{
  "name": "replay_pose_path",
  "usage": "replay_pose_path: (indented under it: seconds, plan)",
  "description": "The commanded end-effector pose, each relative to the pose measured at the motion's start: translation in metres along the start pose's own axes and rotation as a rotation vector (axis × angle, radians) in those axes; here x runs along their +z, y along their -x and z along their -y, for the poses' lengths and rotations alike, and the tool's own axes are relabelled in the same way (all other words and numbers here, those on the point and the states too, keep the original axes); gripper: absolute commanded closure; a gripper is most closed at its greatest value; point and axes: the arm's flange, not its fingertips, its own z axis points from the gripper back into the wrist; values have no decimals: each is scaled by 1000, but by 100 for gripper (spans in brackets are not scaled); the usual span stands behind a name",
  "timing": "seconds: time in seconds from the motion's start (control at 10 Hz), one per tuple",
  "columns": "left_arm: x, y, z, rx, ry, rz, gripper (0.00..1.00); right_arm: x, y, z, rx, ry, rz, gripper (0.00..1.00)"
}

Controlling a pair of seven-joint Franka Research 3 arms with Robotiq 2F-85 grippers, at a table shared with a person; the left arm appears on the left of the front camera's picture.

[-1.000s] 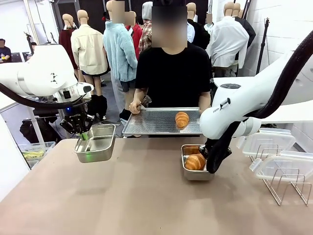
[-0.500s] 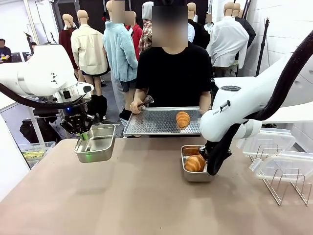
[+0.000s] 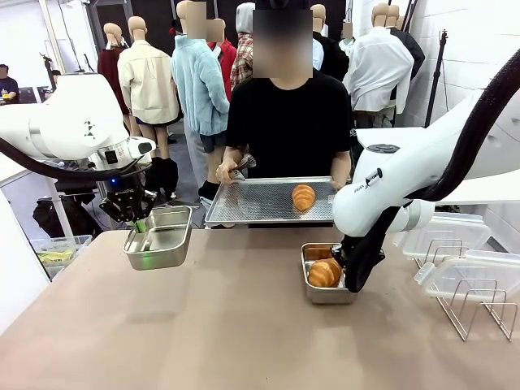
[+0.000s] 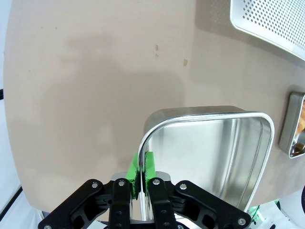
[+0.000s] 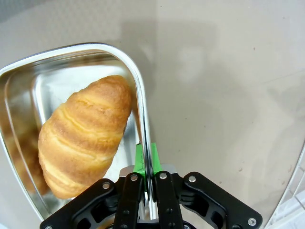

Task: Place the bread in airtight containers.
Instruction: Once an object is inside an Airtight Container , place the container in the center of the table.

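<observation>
Standing at the robot's side of the tabletop (image 3: 219,325), I see two steel containers, each pinched by a gripper at its rim.

The left gripper (image 3: 140,221) has its green pads pressed onto the rim of the empty tin (image 3: 158,238), one pad inside the wall and one outside. This shows plainly in the left wrist view, where the left gripper (image 4: 141,174) bites the tin's curved corner. The empty tin (image 4: 209,152) holds nothing but bare, shiny metal. It sits at the far left of the tabletop and looks raised off the surface, though I cannot be sure.

The right gripper (image 3: 351,280) clamps the near right rim of the second tin (image 3: 313,294), which rests on the tabletop right of the middle. In the right wrist view the right gripper (image 5: 145,157) nips the thin metal edge. Inside the second tin (image 5: 138,86) lies one golden-brown roll (image 5: 86,133), stretching along its length and close to the gripped wall. The front view shows the roll (image 3: 324,272) there too.

Across the tabletop a person (image 3: 284,122) holds a perforated tray (image 3: 252,203) level above the far edge, with another roll (image 3: 303,197) lying on its right half.

Clear plastic lids (image 3: 447,236) and a wire rack (image 3: 479,313) sit at the far right.
</observation>
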Motion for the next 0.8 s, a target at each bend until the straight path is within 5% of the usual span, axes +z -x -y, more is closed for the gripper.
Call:
replay_pose_path:
  seconds: [0.0,0.1,0.6,0.7]
  plan:
    - [2,1,-1,-5,-10,6,100,-6,4,3,6,-14,24,100]
    - [2,1,-1,-5,-10,6,100,-4,5,3,11,-9,21,96]
    - [2,1,-1,-5,-10,6,100,1,4,1,9,8,29,2]
    - [2,1,-1,-5,-10,6,100,2,3,0,10,8,32,0]
